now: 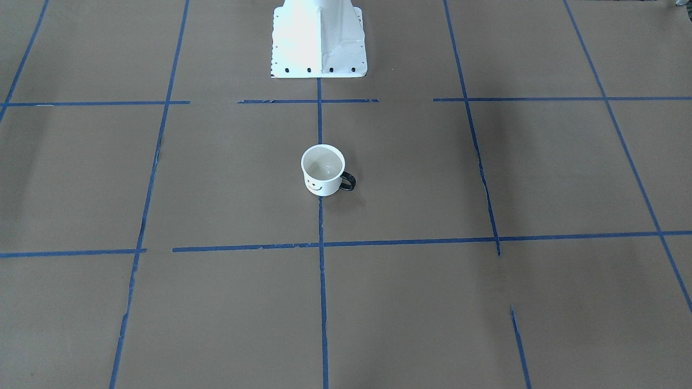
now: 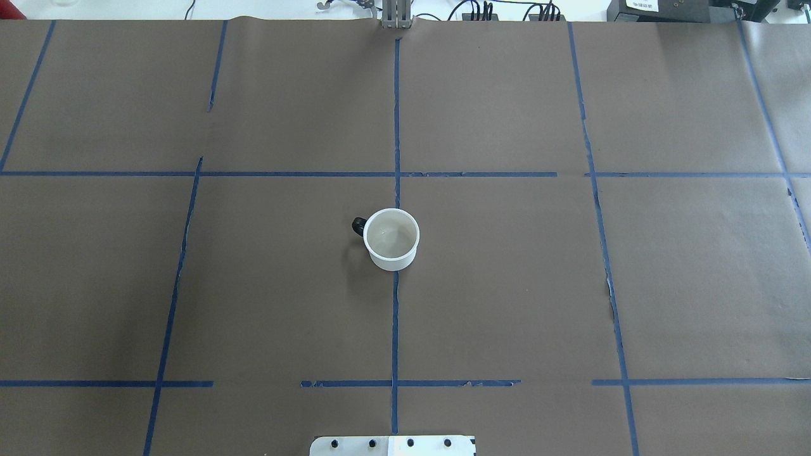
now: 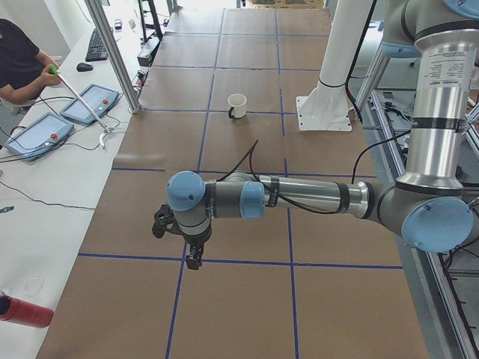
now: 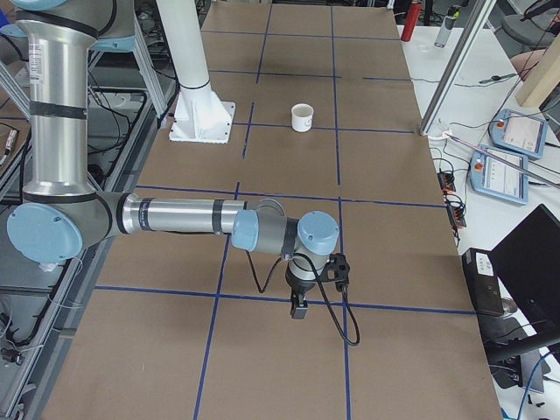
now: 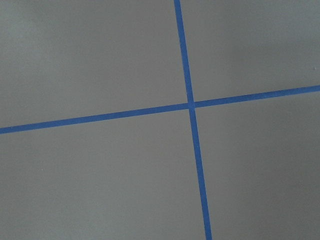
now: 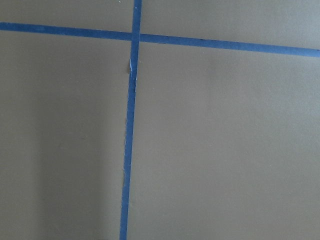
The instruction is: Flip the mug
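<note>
Here, a small white mug (image 1: 323, 172) stands upright, mouth up, near the middle of a wide table (image 2: 570, 285) covered in brown paper. Blue tape (image 2: 395, 329) marks the paper into large squares, and the mug sits right on the centre line, a short way out from the white pedestal (image 1: 319, 40) of the robot. Its thin black handle (image 1: 347, 181) points toward the robot's left side. A black smiley face (image 1: 314, 185) on its wall looks away from the robot, toward the operators' side.

Both arms are stretched out low over the ends of the table, well apart from the mug and not touching it. The left gripper (image 3: 193, 260) hangs pointing down over a tape line near the table's left end. The right gripper (image 4: 298, 308) hangs the same way near the right end. Each shows only from the side and small, so I cannot tell whether their jaws are spread or pressed together. The two wrist cameras show only brown paper and a crossing of tape lines.

Across the table from the robot, a person (image 3: 19, 63) in a dark shirt sits at a white bench.
</note>
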### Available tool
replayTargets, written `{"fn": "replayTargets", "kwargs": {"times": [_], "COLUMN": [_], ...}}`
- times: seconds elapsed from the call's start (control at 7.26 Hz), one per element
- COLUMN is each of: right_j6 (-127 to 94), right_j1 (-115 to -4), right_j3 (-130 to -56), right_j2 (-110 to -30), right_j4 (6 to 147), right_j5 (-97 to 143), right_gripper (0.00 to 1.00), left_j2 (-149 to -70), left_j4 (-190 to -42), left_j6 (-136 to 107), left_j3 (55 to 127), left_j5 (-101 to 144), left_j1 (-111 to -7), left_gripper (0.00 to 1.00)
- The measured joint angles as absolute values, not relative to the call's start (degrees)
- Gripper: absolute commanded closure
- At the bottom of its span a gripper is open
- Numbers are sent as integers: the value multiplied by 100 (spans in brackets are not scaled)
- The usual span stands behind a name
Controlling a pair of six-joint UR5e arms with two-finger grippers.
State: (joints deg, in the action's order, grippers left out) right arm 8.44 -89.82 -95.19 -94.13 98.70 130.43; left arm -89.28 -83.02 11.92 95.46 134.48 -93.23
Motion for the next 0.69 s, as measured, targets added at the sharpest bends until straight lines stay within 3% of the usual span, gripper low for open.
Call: {"fn": "replayTargets", "kwargs": {"times": [0.69], "right_j6": [844], "right_j1": [-8982], "right_j3": [-9519], "right_j2": [-9413], "right_j4": [9870], "right_j5": [13043], "right_gripper": [0], "left_j2": [-8308], "left_j4": [-8793], "left_j6": [1236], "left_j3": [9683], "left_j5": [13455], "left_j1": [-9321], "left_gripper": [0]}}
